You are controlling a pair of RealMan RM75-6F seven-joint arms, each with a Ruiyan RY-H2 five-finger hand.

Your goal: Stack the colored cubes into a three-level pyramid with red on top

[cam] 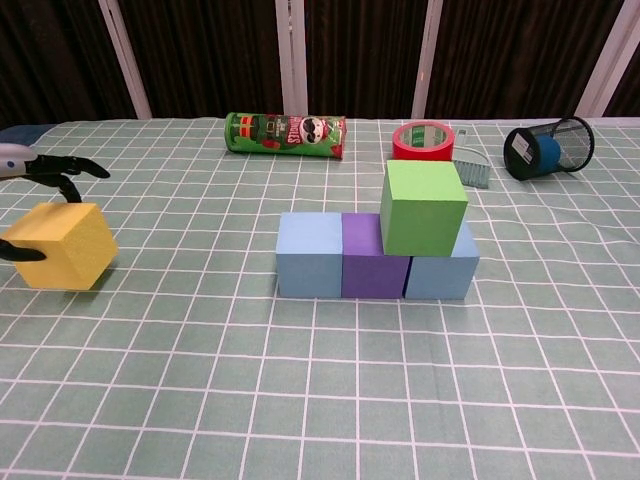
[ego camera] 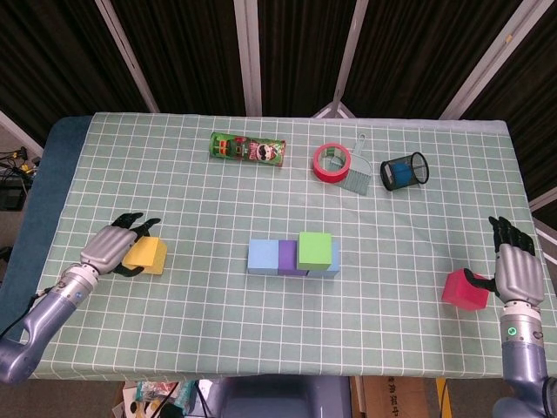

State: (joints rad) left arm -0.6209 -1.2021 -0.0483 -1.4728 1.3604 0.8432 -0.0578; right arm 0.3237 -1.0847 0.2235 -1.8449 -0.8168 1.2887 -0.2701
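bright, even overhead light, soft short shadows under the blocks, sharp focus, dark backdrop, no glare.

Left hand (ego camera: 110,248) fingers (cam: 70,168) wrap its load; right hand (ego camera: 514,270) hovers, touching nothing.
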